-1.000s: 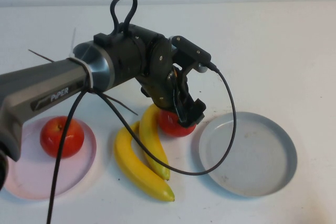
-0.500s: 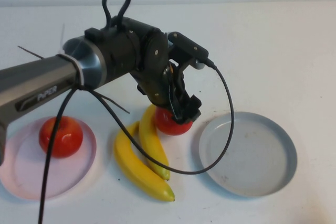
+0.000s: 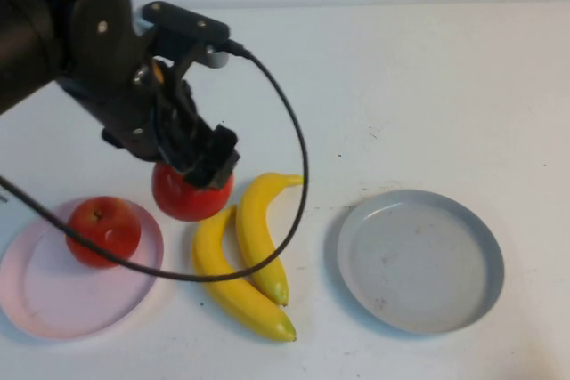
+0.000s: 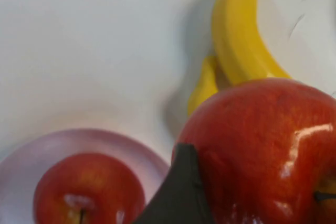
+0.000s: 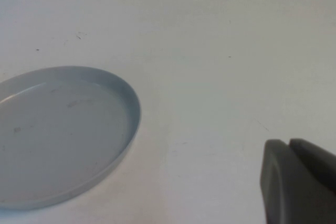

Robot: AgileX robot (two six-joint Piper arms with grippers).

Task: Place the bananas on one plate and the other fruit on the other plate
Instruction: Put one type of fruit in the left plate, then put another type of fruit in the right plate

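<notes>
Table [image 3: 427, 68]: white and bare behind the fruit; you work on its near half.
Left arm [image 3: 53, 42]: it reaches in from your left and fills the upper left of the high view.
Grey plate [image 3: 485, 264]: on your right, nothing in it; the right wrist view shows its rim [image 5: 131, 114] and a few specks.
Pink plate [image 3: 36, 295]: on your left, with apple 1 [image 3: 104, 230] sitting in it.
Bananas [image 3: 254, 255]: 2, side by side and touching on the table between the plates, on neither plate.
Apple 2 [image 3: 187, 193]: gripped from above, between the pink plate and the bananas, just beside both; it is clear of the table.
Left gripper [image 3: 200, 162]: jaws closed onto the top of apple 2; the left wrist view shows a dark fingertip [image 4: 181, 192] against the apple's skin.
Right gripper [image 5: 299, 182]: parked out past the grey plate, low over bare table, out of the high view; its jaws look closed with nothing between them.
Step in hand: you are carrying apple 2 to the pink plate, by my reading.
Next move: bring apple 2 over the free part of the pink plate, beside apple 1 and not on it, then lower and release.
Left to do: both bananas onto the grey plate.
</notes>
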